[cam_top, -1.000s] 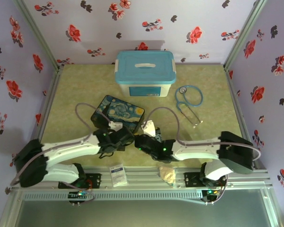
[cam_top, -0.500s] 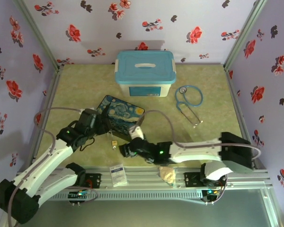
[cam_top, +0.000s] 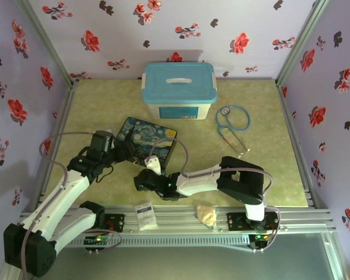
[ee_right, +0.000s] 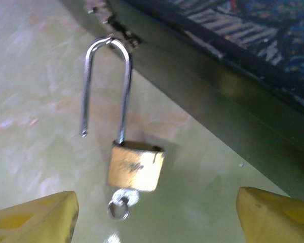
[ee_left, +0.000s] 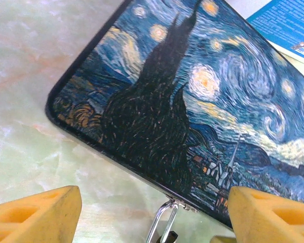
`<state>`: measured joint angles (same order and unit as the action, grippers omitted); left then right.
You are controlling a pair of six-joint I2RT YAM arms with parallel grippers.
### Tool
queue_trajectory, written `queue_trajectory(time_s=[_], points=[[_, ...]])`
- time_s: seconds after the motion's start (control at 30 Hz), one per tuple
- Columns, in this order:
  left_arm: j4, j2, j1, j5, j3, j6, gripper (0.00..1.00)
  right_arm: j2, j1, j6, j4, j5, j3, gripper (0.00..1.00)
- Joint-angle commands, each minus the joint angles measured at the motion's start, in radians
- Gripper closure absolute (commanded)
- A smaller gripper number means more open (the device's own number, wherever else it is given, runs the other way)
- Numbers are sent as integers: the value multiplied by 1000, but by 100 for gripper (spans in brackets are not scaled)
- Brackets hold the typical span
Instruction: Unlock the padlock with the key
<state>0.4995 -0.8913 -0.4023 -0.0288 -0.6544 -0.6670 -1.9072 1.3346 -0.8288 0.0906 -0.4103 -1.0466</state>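
Right wrist view: the padlock (ee_right: 136,165) lies on the green marbled table (ee_right: 35,91) just beside the near wall of the starry-night box (ee_right: 233,50). Its shackle (ee_right: 122,86) is open. One leg sits in the brass body, while the other is out, its free end hanging clear of the body. The shackle's bend is hooked through the small metal clasp (ee_right: 114,33) on the box's wall. The key (ee_right: 122,201) is at the body's end farthest from the box, touching it, with the ring of its head showing. How deep it sits in the lock cannot be told. The right gripper (ee_right: 152,223) hovers on the side of the padlock away from the box, fingertips (ee_right: 35,217) spread wide and touching neither padlock nor key.

Left wrist view: the left gripper (ee_left: 153,217) looks down on the box's painted lid and its rounded corner. Its fingers (ee_left: 35,217) are wide apart and hold nothing. The shackle's loop shows at the box's near edge, between the two fingers and apart from both.

Top external view: the left gripper (cam_top: 126,153) is at the box's left near edge and the right gripper (cam_top: 141,181) is just in front of the box. Beyond the box stands a storage bin (cam_top: 178,90) with a blue lid. A stethoscope (cam_top: 233,125) lies to the box's right, well apart from it.
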Motion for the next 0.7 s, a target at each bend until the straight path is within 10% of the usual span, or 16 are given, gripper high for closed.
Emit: queue_trajectory(time_s=[0.0,0.67], points=[[-37,20,8,43,46,13,24,-37,-17,-35,23,9,-23,19],[-45,51,8,52,84,16,23,-144,-24,-32,-2,19,-115,39]])
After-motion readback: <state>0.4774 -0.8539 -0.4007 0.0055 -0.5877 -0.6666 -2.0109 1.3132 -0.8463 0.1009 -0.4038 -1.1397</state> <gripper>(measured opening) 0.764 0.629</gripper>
